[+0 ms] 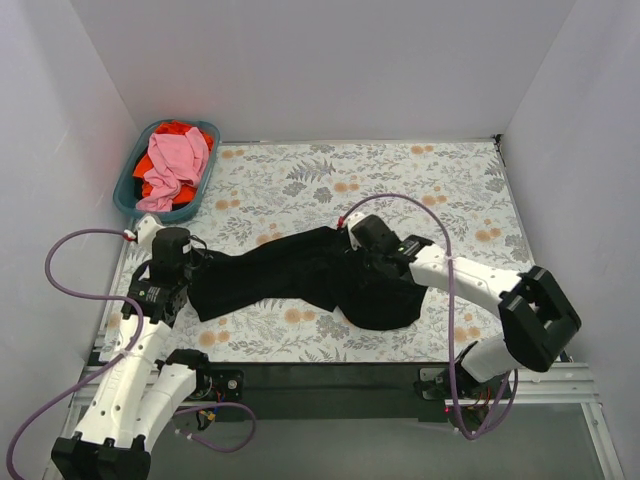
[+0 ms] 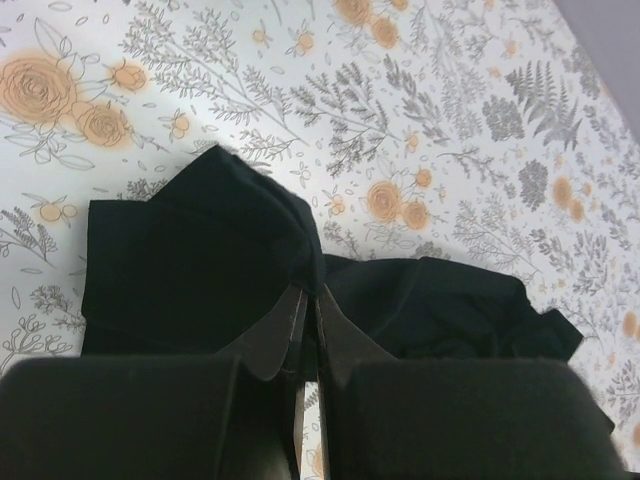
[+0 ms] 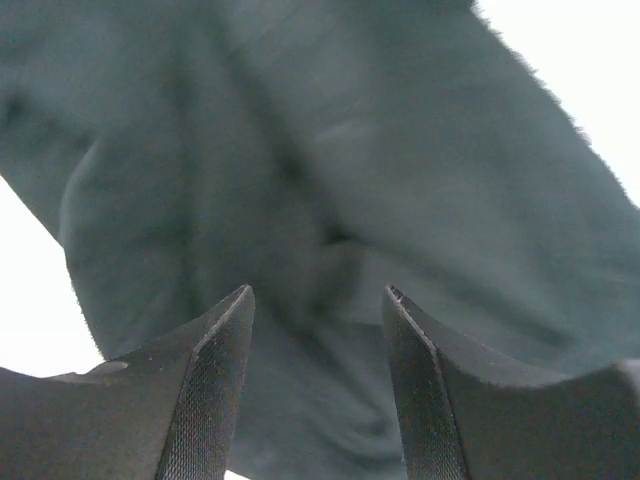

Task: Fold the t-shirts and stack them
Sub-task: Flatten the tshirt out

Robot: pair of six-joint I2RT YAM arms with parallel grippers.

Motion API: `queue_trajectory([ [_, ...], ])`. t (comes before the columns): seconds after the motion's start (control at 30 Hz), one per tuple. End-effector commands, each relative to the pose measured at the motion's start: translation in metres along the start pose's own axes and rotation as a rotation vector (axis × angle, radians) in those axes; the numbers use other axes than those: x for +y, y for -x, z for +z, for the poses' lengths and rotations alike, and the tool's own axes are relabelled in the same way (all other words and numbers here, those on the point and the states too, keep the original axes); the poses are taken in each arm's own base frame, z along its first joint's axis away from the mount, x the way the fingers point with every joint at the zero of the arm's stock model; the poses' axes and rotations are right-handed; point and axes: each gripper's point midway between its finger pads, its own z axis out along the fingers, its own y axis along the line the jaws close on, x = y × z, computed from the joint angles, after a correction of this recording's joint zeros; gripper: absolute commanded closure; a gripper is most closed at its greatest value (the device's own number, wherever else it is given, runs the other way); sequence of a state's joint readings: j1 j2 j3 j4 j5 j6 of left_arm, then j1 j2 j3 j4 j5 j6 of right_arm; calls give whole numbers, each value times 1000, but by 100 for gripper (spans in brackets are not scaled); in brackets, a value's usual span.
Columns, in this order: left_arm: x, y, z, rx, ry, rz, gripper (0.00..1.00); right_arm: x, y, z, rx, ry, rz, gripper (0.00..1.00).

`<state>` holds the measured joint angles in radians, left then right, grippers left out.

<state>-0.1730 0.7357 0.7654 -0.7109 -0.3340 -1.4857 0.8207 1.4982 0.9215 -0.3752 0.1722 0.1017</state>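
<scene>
The black t-shirt (image 1: 300, 275) lies crumpled and stretched across the middle of the floral table. My left gripper (image 1: 197, 262) is at its left end, shut on a fold of the cloth; in the left wrist view the gripper (image 2: 310, 290) pinches the black t-shirt (image 2: 200, 260). My right gripper (image 1: 350, 240) is open, low over the shirt's upper right part; in the right wrist view the gripper (image 3: 318, 300) has its jaws apart close above the black t-shirt (image 3: 330, 160). The pink t-shirt (image 1: 175, 165) and the orange-red t-shirt (image 1: 178, 128) lie in the basket.
A teal plastic basket (image 1: 128, 190) stands at the back left corner. White walls close in the table on three sides. The table's front edge (image 1: 330, 362) runs just before the arm bases.
</scene>
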Motion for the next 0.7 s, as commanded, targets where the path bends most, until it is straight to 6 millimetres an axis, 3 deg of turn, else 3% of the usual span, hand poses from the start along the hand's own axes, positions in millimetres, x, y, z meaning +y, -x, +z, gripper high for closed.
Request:
queue_trajectory([
  [0.0,7,-4,2,-4,19,-8,100,-47,60,-38,-200,-106,102,39],
  [0.03,8,-5,3,-6,19,-6,100,-67,66,-41,-216,-131,149,39],
  [0.13,9,-5,5,-18,12,-10,100,-95,62,-32,-203,-131,255,41],
  [0.23,11,-9,10,-17,13,-7,100,-102,57,-22,-202,-61,335,42],
  [0.27,13,-11,12,-15,17,0,100,-93,49,-17,-187,3,351,42],
  [0.33,16,-16,16,-12,21,7,100,-95,54,-13,-227,50,358,42],
  [0.37,18,-16,17,-16,24,10,100,-86,56,-11,-236,114,341,42],
  [0.57,25,-23,25,-24,30,36,100,-74,89,5,-304,243,210,37],
  [0.67,27,-24,27,-26,32,39,100,-73,108,17,-318,287,166,30],
])
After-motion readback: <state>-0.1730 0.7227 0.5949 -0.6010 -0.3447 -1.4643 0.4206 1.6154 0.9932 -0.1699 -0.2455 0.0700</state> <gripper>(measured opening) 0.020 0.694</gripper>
